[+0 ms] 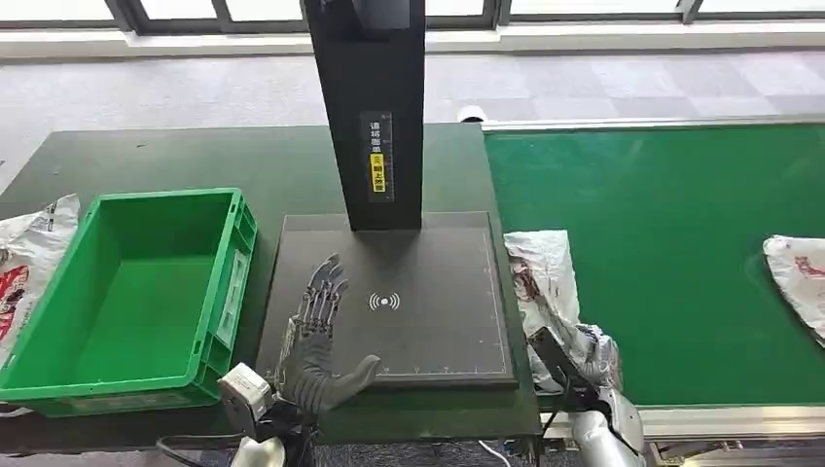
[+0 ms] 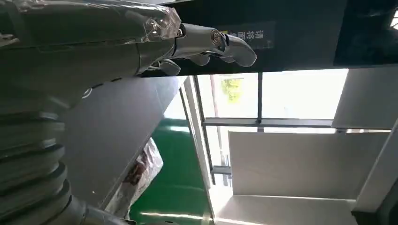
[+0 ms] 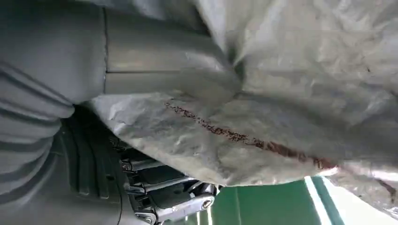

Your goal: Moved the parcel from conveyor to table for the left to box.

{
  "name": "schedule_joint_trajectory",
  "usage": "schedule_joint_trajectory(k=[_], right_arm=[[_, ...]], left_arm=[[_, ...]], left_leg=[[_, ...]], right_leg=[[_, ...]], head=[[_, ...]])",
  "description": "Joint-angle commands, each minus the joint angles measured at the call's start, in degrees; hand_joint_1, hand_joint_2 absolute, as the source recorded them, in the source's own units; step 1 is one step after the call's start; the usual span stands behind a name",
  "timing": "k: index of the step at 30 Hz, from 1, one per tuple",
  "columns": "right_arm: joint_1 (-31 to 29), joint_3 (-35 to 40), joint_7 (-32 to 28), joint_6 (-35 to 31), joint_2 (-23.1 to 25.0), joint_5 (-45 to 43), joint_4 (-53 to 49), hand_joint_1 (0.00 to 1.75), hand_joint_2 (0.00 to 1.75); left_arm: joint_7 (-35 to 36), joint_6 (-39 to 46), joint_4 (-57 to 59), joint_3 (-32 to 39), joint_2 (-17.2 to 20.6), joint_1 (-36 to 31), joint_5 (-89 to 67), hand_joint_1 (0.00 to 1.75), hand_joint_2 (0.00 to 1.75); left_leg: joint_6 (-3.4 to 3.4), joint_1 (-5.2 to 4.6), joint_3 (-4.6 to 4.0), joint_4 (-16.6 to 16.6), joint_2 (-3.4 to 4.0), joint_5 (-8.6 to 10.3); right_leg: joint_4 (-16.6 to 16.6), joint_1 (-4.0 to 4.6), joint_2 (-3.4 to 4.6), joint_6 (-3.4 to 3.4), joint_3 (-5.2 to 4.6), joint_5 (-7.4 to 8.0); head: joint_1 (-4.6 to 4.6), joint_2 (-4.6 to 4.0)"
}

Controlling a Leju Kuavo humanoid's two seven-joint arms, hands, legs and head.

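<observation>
Right hand (image 1: 584, 355) is low in the right half of the head view, at the near edge of the green conveyor (image 1: 671, 243), and its fingers are wrapped around the near end of the parcel (image 1: 540, 277), a crumpled white bag with red print. The right wrist view has the thick grey thumb (image 3: 173, 70) pressing into the plastic on one side and the darker fingers (image 3: 159, 187) curled under the other: a firm grip on the bag. The parcel lies on the belt's left edge, just beside the dark scanner plate (image 1: 389, 302) at centre frame. Over that plate, lower centre-left, the left hand (image 1: 316, 336) is flat and holding nothing, fingers spread and pointing toward the black post (image 1: 370, 107). At left sits the green crate (image 1: 209, 282), empty inside. A second white bag (image 1: 798, 277) lies at the far right edge of the belt, another (image 1: 29, 263) at the far left edge by the crate.
</observation>
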Motion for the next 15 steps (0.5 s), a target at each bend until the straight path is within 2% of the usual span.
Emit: schedule_joint_trajectory(k=[1, 3, 11, 12, 13, 15], right_arm=[[0.4, 3.2, -3.0, -0.7, -0.7, -1.2, 4.2, 1.75, 1.75], [0.8, 3.6, -6.9, -3.6, 0.6, -2.6, 1.8, 1.75, 1.75], [0.6, 3.7, -7.3, -3.9, 1.2, -2.9, 1.0, 1.75, 1.75], [3.7, 4.3, -18.9, -7.1, 6.6, -12.9, -13.3, 1.75, 1.75], [14.8, 19.2, -18.3, -13.7, 11.7, -20.2, -43.5, 1.75, 1.75], [14.8, 19.2, -18.3, -13.7, 11.7, -20.2, -43.5, 1.75, 1.75]], left_arm=[[0.2, 0.2, 2.1, 1.6, 1.8, -1.0, 0.2, 0.00, 1.75], [0.2, 0.5, 1.8, 1.9, 1.7, -0.8, 0.2, 0.00, 1.75], [0.2, 0.5, 1.7, 2.0, 1.8, -0.8, 0.2, 0.00, 1.75], [0.2, 0.5, 1.2, 2.7, 1.3, -0.2, -0.1, 0.00, 1.75], [0.2, 0.8, 1.5, 2.5, 1.0, -0.3, -0.3, 0.00, 1.75], [0.2, 0.8, 1.5, 2.5, 1.0, -0.3, -0.3, 0.00, 1.75]], left_leg=[[-0.04, 0.07, -0.17, -0.2, -0.07, 0.20], [-0.03, 0.07, 0.04, -0.1, -0.03, 0.07], [-0.04, 0.08, -0.03, -0.1, -0.06, 0.13], [-0.05, 0.06, -0.01, -0.1, -0.06, 0.13], [-0.07, 0.07, -0.05, -0.1, 0.08, 0.08], [-0.15, 0.03, 0.15, -0.1, -0.05, 0.04]], right_leg=[[-0.2, 0.09, -0.10, -0.13, -0.14, 0.21], [-0.1, 0.08, -0.03, -0.09, 0.05, 0.08], [-0.2, 0.10, -0.08, -0.12, 0.00, 0.13], [-0.2, 0.08, -0.07, -0.11, 0.01, 0.13], [-0.1, 0.08, 0.07, -0.14, -0.09, 0.11], [0.0, 0.05, -0.02, -0.16, -0.39, -0.03]], head=[[0.00, 0.00], [0.00, 0.00], [0.00, 0.00], [0.00, 0.00], [-0.02, 0.00], [0.00, 0.00]])
